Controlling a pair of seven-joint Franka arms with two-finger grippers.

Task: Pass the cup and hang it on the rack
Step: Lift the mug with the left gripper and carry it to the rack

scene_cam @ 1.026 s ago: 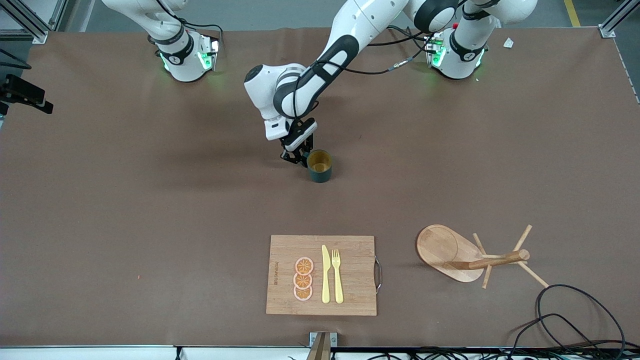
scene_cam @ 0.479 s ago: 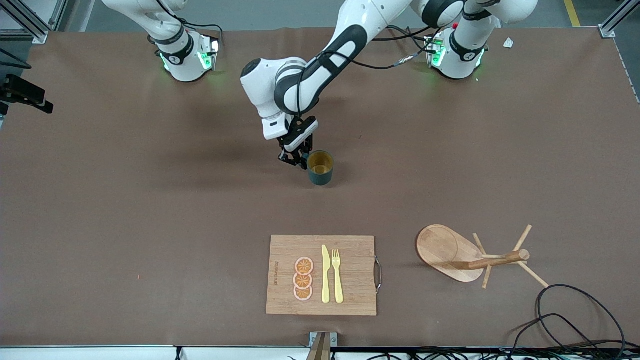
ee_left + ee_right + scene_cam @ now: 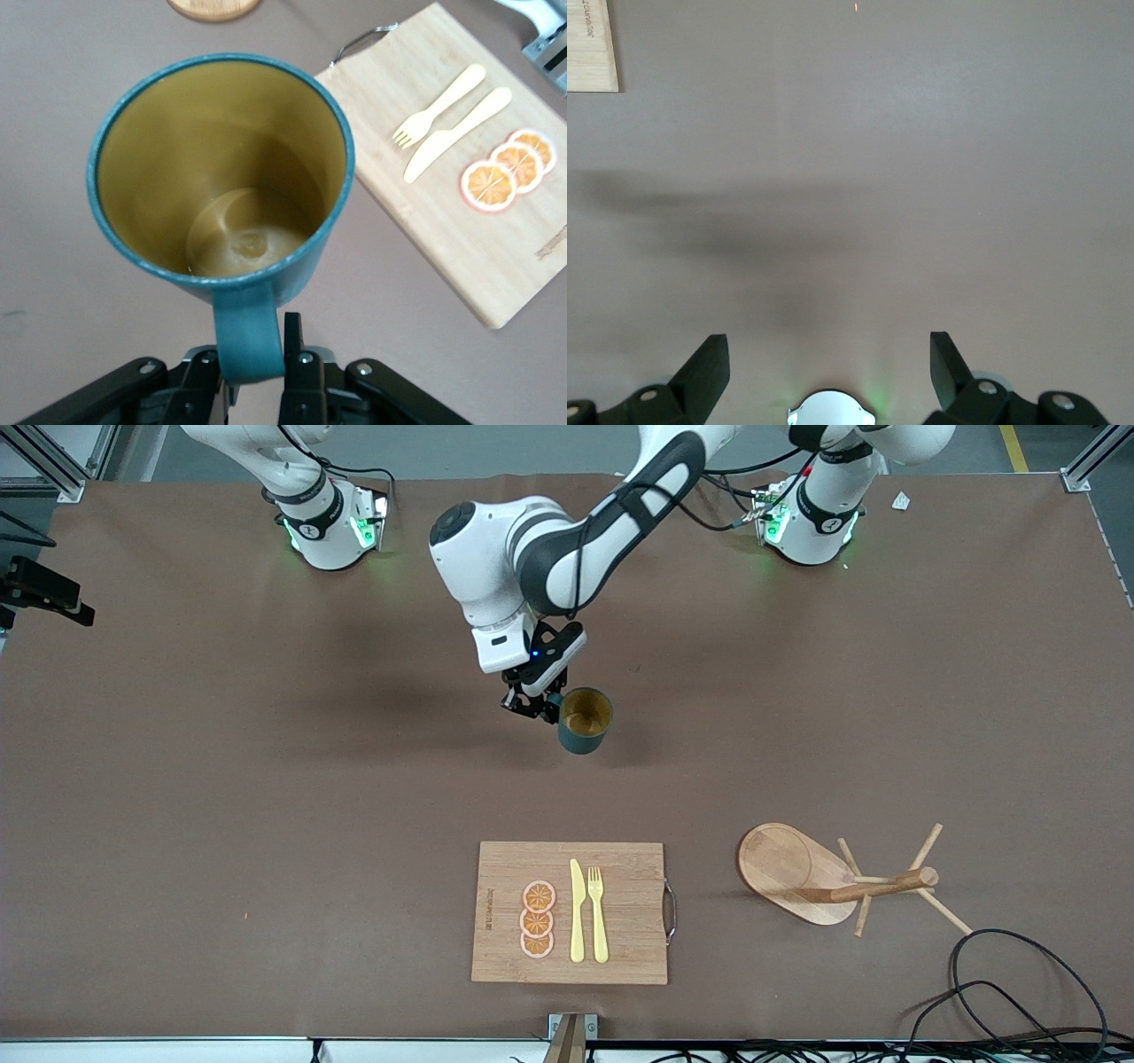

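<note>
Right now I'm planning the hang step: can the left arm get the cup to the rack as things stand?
Probably yes: the left gripper is shut on the cup by its handle, and only bare table lies between it and the rack. And the rack stands upright.

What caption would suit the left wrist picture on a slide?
Left tool shut on the handle of the teal cup, with the cutting board beside it.

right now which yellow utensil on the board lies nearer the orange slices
The knife: it lies between the orange slices and the fork, which has tines.
</note>
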